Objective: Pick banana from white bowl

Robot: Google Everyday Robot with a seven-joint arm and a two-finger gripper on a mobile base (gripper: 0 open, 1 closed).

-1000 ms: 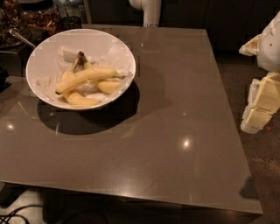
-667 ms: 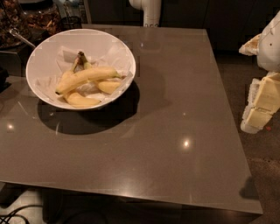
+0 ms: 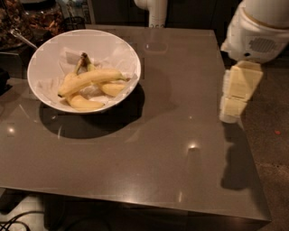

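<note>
A dark, glossy bench (image 3: 171,135) fills most of the camera view, with small spots of light reflected on its top. At the upper right, past the bench's right edge, sits the white body of the robot arm (image 3: 262,31). A white post (image 3: 156,11) stands at the far edge of the bench.

The white bowl (image 3: 49,49) rests on the left part of the bench, near the far left corner, and casts a dark shadow toward the front and right. It is lined with crumpled white paper (image 3: 117,54).

The pale yellow end effector (image 3: 235,103) hangs below the white arm body over the bench's right edge, well apart from the bowl. I cannot tell whether it is open or closed, and it holds nothing that I can see.

The banana (image 3: 90,77) lies inside the bowl, slanting from lower left to upper right, on top of the shorter bananas (image 3: 83,103). Those shorter ones meet at a dark stem (image 3: 83,57) near the back of the bowl.
</note>
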